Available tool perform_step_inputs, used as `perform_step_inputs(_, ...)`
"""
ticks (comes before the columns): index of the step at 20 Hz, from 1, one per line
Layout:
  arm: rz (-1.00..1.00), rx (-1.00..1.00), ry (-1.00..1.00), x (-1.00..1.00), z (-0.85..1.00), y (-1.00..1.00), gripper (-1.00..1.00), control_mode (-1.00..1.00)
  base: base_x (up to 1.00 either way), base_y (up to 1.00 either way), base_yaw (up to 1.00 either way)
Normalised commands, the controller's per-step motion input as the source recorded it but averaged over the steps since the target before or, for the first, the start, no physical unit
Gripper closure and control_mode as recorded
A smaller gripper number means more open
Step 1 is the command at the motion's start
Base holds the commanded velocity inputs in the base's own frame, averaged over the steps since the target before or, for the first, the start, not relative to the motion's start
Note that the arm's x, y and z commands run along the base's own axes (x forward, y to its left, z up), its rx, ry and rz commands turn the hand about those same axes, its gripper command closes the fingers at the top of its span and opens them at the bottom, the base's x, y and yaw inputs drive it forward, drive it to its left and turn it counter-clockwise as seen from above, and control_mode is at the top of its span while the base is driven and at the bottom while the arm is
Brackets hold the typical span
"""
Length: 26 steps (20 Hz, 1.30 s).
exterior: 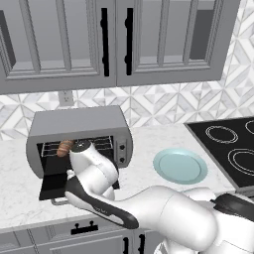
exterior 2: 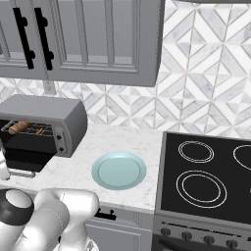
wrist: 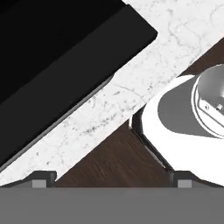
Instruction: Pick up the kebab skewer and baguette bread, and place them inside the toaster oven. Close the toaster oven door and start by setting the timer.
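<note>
White marble counter [exterior: 144, 141] carries the toaster oven [exterior: 74, 126] w/ its toaster oven door [wrist: 65, 70] dropped open, directly ahead of the gripper [wrist: 109, 181]. Pale blue plate [exterior: 179, 165] sits well off to the gripper's right; looks bare, prob.

Pincer [wrist: 112, 183] wide open, pointing steeply downward

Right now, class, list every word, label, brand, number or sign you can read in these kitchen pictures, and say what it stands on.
None can be read.
The toaster oven: its control panel shows dark knobs, no legible marks.
The stove: white burner rings and front knobs, no numbers visible.
The cabinets, wall outlet, teal plate: no lettering.
</note>
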Motion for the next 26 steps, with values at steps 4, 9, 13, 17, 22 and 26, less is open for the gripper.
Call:
perform_step_inputs(4, 0.28, 0.0, 0.1, 0.09, -0.1, 0.14, -1.0, -1.0, 0.0, 0.0, 0.0)
perform_step_inputs(9, 0.27, 0.0, 0.09, 0.22, -0.25, 0.25, -1.0, -1.0, 0.0, 0.0, 0.0)
perform_step_inputs(13, 0.16, -0.01, 0.05, 0.23, -0.42, 0.45, -1.0, -1.0, 0.0, 0.0, 0.0)
perform_step_inputs(17, 0.03, 0.0, 0.0, 0.28, -0.24, 0.27, -1.0, -1.0, 0.0, 0.0, 0.0)
perform_step_inputs(22, 0.0, -0.02, -0.02, 0.24, -0.2, 0.03, -1.0, -1.0, 0.0, 0.0, 0.0)
perform_step_inputs(26, 0.0, -0.03, -0.01, 0.12, -0.29, 0.08, -1.0, -1.0, 0.0, 0.0, 0.0)
